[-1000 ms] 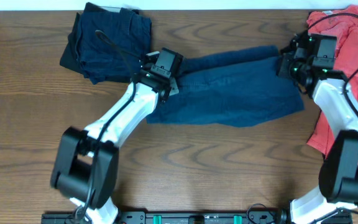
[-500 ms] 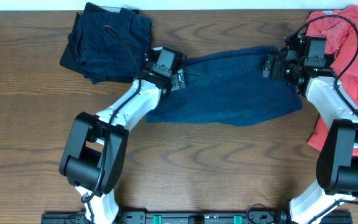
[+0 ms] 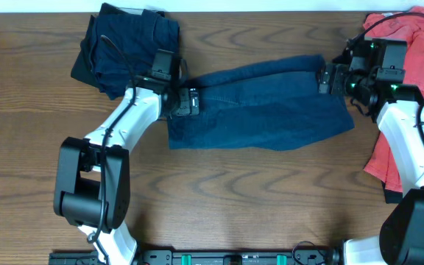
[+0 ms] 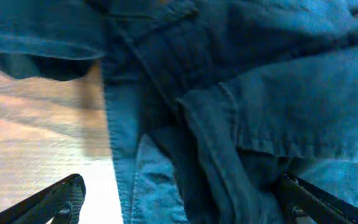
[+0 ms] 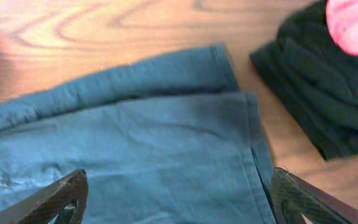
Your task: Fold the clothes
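Note:
The navy shorts [image 3: 263,110] lie folded lengthwise across the middle of the table. My left gripper [image 3: 185,101] hovers open over their left end, and the left wrist view shows its fingertips [image 4: 59,200] wide apart above rumpled seams of the shorts [image 4: 229,106], holding nothing. My right gripper [image 3: 324,79] stands open over the shorts' right end. In the right wrist view the hem of the shorts [image 5: 142,137] lies flat between its spread fingers [image 5: 58,198]. More of the clothes: a folded navy stack [image 3: 127,46] at the back left, a coral-red garment [image 3: 418,81] at the far right.
A black garment [image 5: 316,93] lies just right of the shorts' hem, under the coral-red one [image 5: 354,25]. Bare wooden table [image 3: 234,199] stretches along the front. The table's back edge [image 3: 271,9] runs close behind the clothes.
Both grippers went from shut to open and let go of the shorts. The left gripper drew back to the left. The shorts' left end now lies straighter and flatter.

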